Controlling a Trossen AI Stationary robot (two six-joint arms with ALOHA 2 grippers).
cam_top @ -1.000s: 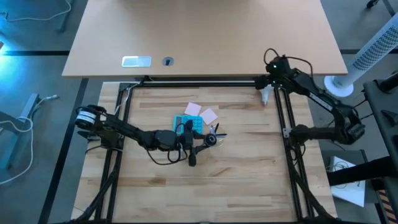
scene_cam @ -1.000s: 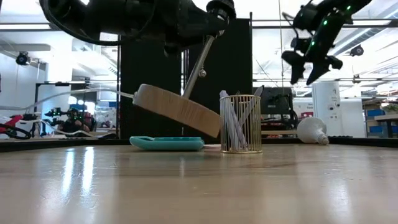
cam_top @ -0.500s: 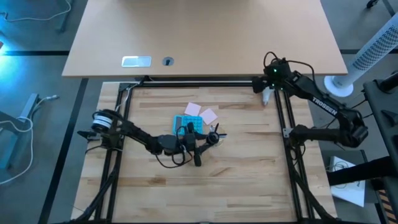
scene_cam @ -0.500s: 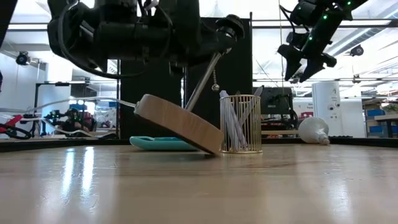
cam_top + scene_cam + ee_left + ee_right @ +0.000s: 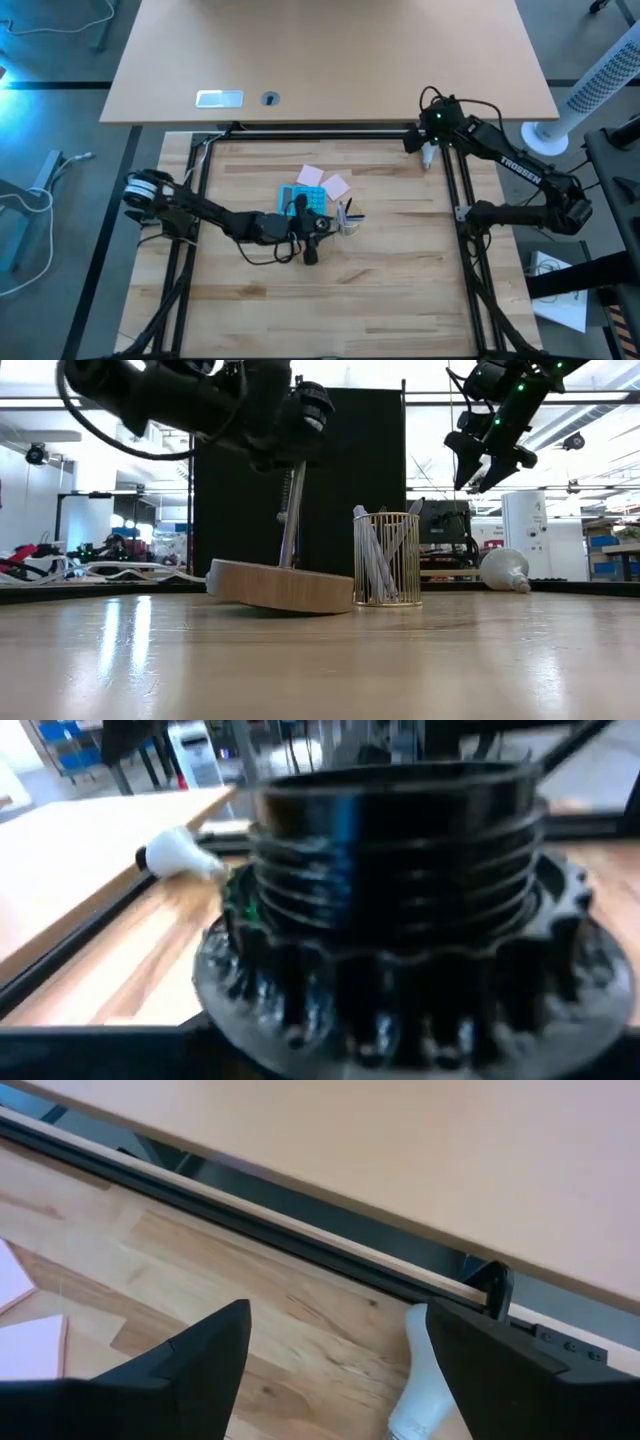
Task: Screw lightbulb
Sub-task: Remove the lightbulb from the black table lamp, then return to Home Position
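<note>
Lightbulb first: from above, it lies on the tabletop at the far right corner, right against the black frame rail, and the right gripper hangs over it without touching. The left gripper sits near the middle of the tabletop, beside a blue calculator and two pink sticky notes; a wire pencil cup stands just next to it.

The low view shows a round wooden disc resting nearly flat, with a thin metal rod rising from it into the left arm's dark wrist. The gold wire cup stands touching the disc's edge. Farther back, the white lightbulb lies on its side, and the right gripper is raised above it with its fingers spread.

The left wrist view is filled by a black threaded socket, very near the camera; I cannot tell from it how the left fingers stand. The lightbulb shows far off by the frame.

The right wrist view shows the two dark fingers set wide apart, and the lightbulb on the wood between them, untouched.
</note>
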